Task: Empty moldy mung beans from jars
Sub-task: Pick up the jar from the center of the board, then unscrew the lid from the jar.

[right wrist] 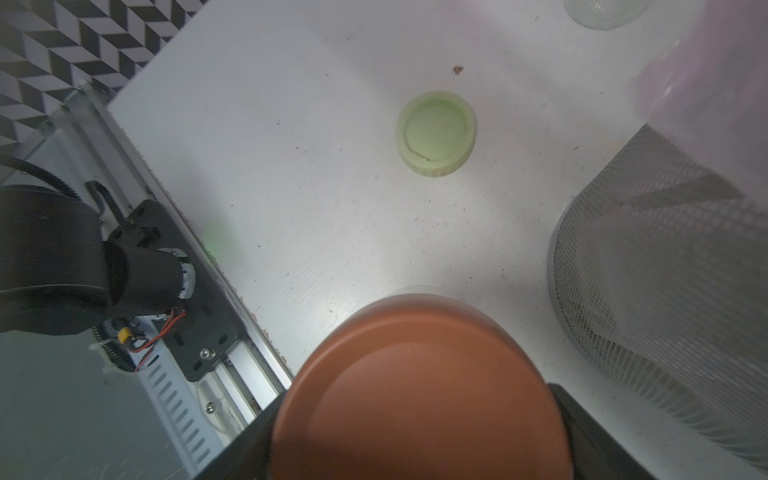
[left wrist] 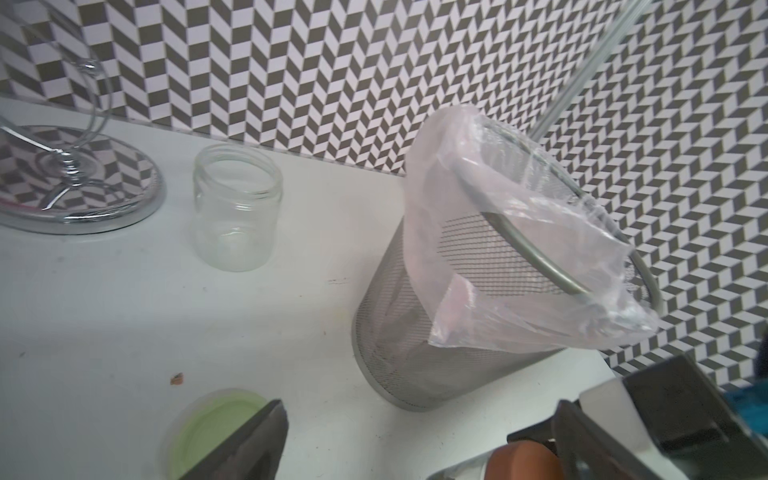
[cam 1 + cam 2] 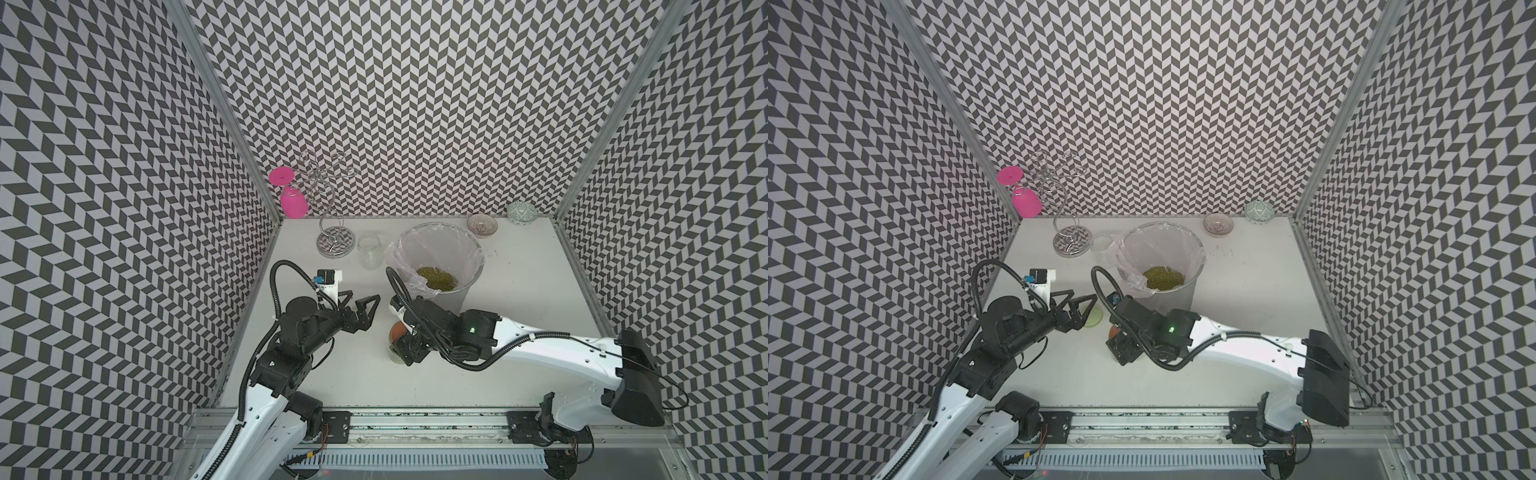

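White table [image 3: 519, 332], chevron walls [image 3: 415, 104] on three sides, open at its near edge. On the right gripper [image 3: 402, 350] the jaws clamp the orange-lidded jar [image 1: 419, 386] lid-up, axis vertical, beside the bin [image 3: 455, 296] holding the mung beans [image 3: 436, 277], wrist pitched down. The left gripper [image 3: 363, 299] hovers spread wide over the green lid [image 1: 435, 133]; the empty jar [image 2: 237, 216] stands upright behind.

Bright even light, soft shadows; orange lid [image 1: 419, 390] blurred close-up.
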Controlling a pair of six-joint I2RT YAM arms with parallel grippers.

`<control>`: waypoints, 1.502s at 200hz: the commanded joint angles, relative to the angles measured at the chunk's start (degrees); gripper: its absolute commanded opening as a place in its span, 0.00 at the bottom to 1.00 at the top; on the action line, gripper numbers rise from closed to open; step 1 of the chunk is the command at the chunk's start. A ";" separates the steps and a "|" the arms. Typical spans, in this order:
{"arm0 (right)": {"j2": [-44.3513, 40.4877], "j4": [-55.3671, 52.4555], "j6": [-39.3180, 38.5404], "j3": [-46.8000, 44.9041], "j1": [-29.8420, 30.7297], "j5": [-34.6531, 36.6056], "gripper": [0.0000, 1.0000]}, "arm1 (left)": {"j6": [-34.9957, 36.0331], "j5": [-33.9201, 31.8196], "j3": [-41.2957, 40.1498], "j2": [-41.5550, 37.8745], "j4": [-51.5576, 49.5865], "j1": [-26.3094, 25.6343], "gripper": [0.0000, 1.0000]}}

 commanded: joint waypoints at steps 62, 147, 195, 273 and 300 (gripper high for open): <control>-18.92 3.16 -0.75 -1.28 -9.97 -10.15 0.65 | 4.26 -1.34 2.38 -0.36 9.18 -11.72 1.00; -16.53 1.61 -2.94 12.53 -17.61 -23.76 0.65 | 15.02 -8.76 21.64 12.75 2.93 -21.14 1.00; -11.94 1.00 -4.55 19.97 -25.05 -31.63 0.64 | 21.48 -11.37 29.46 15.16 -1.15 -21.22 1.00; -5.16 1.41 -5.89 27.39 -38.30 -43.52 0.63 | 38.32 -4.79 35.47 25.18 -2.44 -21.26 1.00; -4.72 1.98 -5.68 27.43 -40.50 -47.02 0.63 | 41.71 -4.76 37.36 28.14 -2.33 -21.26 1.00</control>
